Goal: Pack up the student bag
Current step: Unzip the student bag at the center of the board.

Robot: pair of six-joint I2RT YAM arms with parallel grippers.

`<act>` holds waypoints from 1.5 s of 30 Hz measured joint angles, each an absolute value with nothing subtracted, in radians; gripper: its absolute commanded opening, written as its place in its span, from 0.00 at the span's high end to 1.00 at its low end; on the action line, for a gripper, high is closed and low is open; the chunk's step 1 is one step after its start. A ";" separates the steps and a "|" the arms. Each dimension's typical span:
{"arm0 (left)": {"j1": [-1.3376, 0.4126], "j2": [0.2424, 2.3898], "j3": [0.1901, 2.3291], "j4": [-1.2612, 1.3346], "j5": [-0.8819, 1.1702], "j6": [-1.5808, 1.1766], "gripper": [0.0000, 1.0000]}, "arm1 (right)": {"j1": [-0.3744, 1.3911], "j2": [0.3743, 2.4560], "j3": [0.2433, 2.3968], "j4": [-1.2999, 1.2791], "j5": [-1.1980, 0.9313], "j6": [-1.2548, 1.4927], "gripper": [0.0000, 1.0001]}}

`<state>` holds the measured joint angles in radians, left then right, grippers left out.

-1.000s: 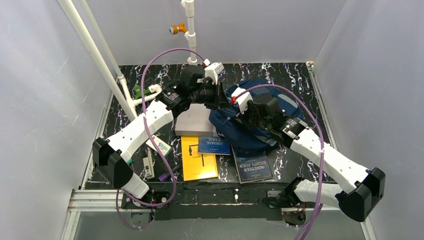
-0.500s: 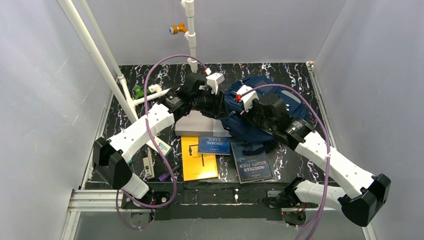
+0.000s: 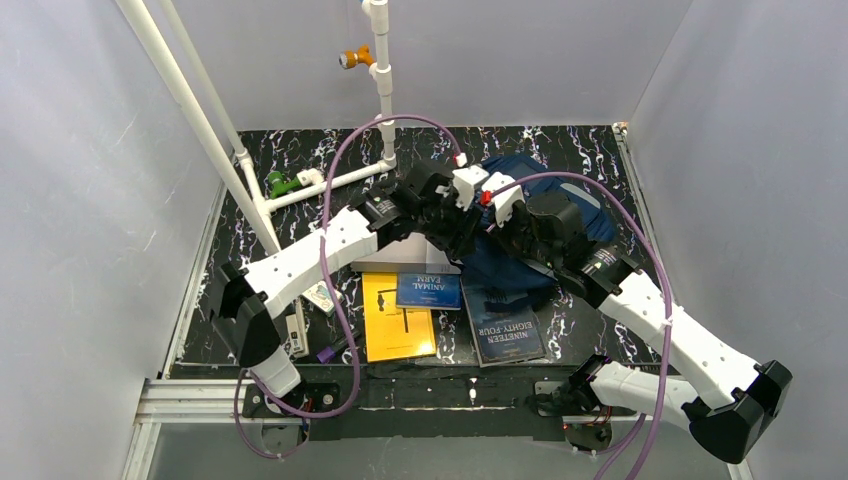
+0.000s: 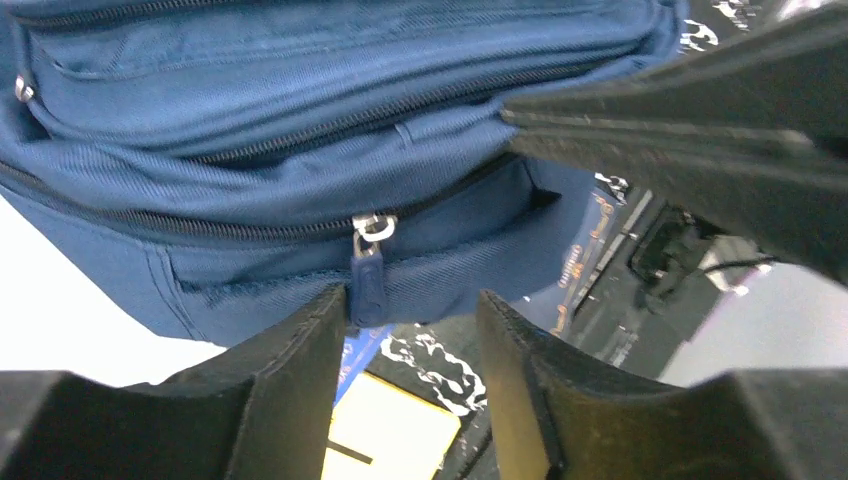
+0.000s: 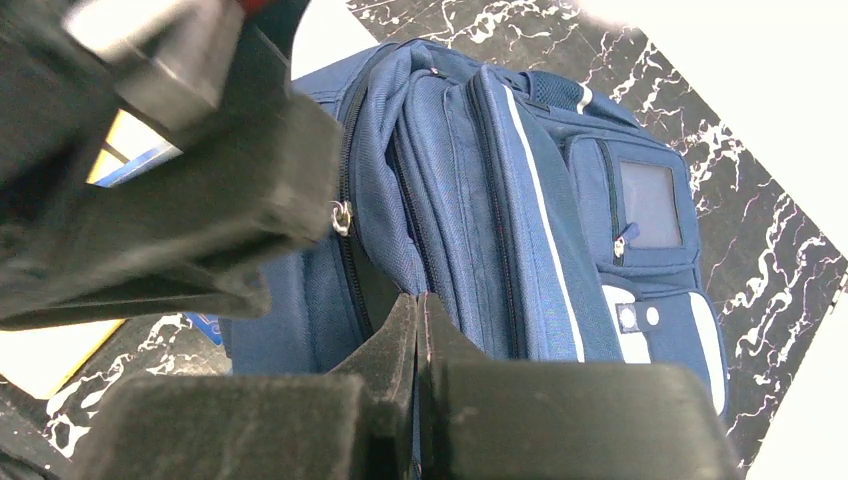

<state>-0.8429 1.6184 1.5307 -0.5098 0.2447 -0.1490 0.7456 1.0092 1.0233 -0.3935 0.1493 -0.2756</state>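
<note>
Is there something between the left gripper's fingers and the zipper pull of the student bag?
Nothing visible does. In the left wrist view the zipper pull of the student bag hangs just in front of the open left gripper, close beside one finger. The shut right gripper is off to one side.

Bright, even; fgd prob. blurred.

bag: student bag, navy fabric, pale stripes
pose: lying flat, right of table centre
zip pull: dangling
</note>
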 measured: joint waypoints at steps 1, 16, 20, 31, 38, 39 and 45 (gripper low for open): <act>-0.853 1.633 1.537 -0.511 0.224 -0.147 0.61 | 0.746 1.009 1.023 -0.395 0.149 -0.273 0.99; -0.881 1.683 1.575 -0.538 -0.103 -0.166 1.00 | 0.746 0.950 0.965 -0.360 0.151 -0.257 0.99; -0.862 1.683 1.597 -0.561 -0.175 -0.183 1.00 | 0.748 0.928 0.938 -0.324 0.168 -0.258 0.99; -0.709 1.659 1.577 -0.539 -0.045 -0.217 1.00 | 0.754 0.795 0.851 -0.231 0.323 -0.266 0.99; -0.691 1.595 1.455 -0.436 0.201 -0.308 1.00 | 0.751 0.833 0.847 -0.353 0.396 -0.280 0.32; -0.694 1.595 1.447 -0.429 0.218 -0.323 1.00 | 0.751 0.844 0.853 -0.385 0.389 -0.279 0.26; -0.728 1.597 1.441 -0.391 0.289 -0.380 1.00 | 0.742 0.876 0.921 -0.576 0.302 -0.319 0.13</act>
<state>-0.7284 1.5970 1.4410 -0.3912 0.2890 -0.3798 0.7418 0.8761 0.9211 -0.5758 0.3023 -0.3187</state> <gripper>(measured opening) 0.045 0.847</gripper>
